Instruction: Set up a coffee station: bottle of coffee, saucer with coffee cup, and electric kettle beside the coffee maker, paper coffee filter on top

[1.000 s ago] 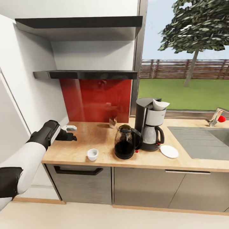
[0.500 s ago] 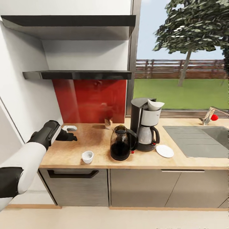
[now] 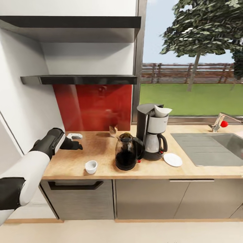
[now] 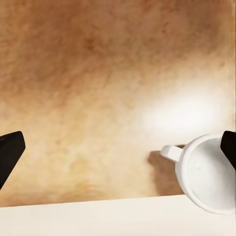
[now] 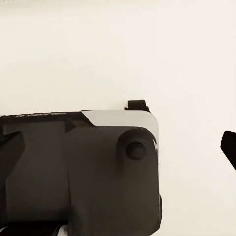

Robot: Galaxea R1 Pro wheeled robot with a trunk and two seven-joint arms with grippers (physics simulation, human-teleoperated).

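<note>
Frankly, no label reads clearly on the coffee maker [image 3: 153,131]; left gripper [image 3: 76,145] spread, empty.

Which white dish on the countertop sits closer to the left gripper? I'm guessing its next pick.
The coffee cup, standing alone left of the electric kettle. The saucer lies flat beyond the coffee maker, much farther from the left gripper.
</note>
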